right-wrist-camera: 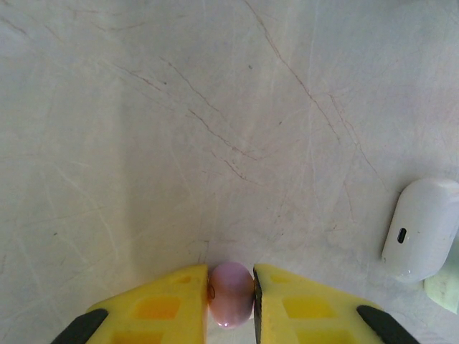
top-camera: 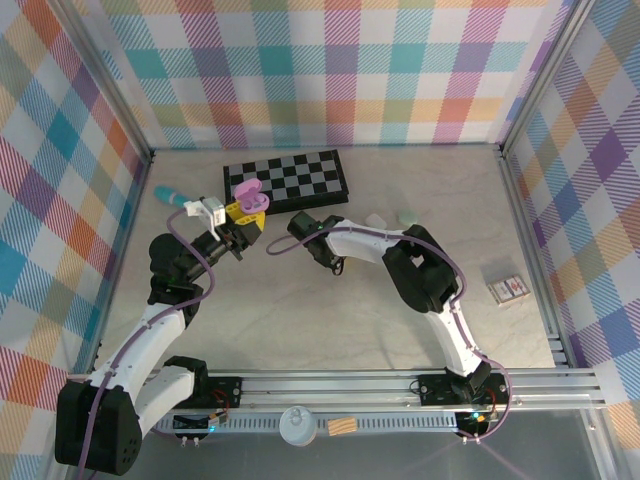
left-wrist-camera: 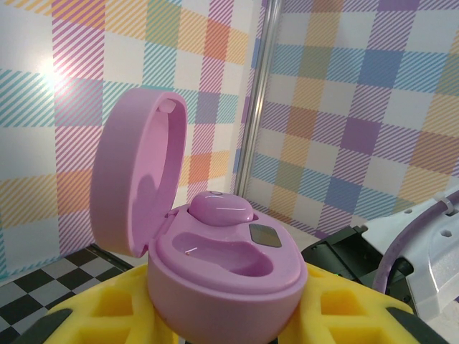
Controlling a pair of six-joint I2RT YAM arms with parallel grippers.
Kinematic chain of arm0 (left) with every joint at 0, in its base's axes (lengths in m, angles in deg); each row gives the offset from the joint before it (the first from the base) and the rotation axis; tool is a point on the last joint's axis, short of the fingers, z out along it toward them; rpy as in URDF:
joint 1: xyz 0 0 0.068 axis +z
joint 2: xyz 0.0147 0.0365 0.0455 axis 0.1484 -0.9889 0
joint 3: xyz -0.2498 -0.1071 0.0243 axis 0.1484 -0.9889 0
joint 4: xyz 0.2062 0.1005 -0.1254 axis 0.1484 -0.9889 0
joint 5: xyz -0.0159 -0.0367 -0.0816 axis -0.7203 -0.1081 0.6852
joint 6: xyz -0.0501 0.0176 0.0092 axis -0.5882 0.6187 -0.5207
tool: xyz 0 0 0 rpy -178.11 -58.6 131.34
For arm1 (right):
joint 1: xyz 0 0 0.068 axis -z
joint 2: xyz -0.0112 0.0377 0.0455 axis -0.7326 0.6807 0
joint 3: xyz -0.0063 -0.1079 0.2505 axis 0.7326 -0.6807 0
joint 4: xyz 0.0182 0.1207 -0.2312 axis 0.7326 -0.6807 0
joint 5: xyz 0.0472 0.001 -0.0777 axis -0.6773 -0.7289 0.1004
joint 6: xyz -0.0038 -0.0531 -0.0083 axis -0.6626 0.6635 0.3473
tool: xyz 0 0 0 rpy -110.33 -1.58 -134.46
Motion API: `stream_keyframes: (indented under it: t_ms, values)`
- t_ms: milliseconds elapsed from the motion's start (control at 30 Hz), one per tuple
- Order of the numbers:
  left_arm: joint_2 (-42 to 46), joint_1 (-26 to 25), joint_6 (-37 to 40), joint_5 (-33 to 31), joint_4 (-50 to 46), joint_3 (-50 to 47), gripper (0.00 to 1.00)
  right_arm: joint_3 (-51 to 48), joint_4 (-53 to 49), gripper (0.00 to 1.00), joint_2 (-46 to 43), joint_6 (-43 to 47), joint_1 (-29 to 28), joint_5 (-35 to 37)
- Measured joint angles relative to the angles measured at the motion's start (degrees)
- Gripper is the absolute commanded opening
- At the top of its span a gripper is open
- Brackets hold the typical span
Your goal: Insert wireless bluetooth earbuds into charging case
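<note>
Right gripper [right-wrist-camera: 231,272] pinches a pink earbud [right-wrist-camera: 231,295] low over the table [right-wrist-camera: 215,107]. Left gripper [left-wrist-camera: 229,319] clamps the open pink case [left-wrist-camera: 222,269]. The bud likely needs a slow, squared-up approach to the empty well [left-wrist-camera: 215,252] beside the seated bud [left-wrist-camera: 219,208].

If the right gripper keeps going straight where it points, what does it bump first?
Probably the bare grey tabletop; the right gripper, pinching a tiny pink plastic earbud, faces only that, though depth is unclear.

Robot lab test cell w/ alu frame rail [top-camera: 350,383], plaid backdrop walls [top-camera: 330,70] (stone-look table [top-camera: 300,320]).
</note>
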Motion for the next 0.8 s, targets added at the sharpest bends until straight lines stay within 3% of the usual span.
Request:
stream_keyframes:
  t_ms: [500,800]
  values:
    - [-0.6,0.0,0.0,0.0,0.4,0.0,0.22,-9.6,-0.3,0.23,-16.5,-7.9,3.3,-7.1]
    - [-3.8,-0.9,0.4,-0.3,2.0,0.0,0.22,-11.6,-2.0,0.23,-25.9,-12.3,4.7,-15.3]
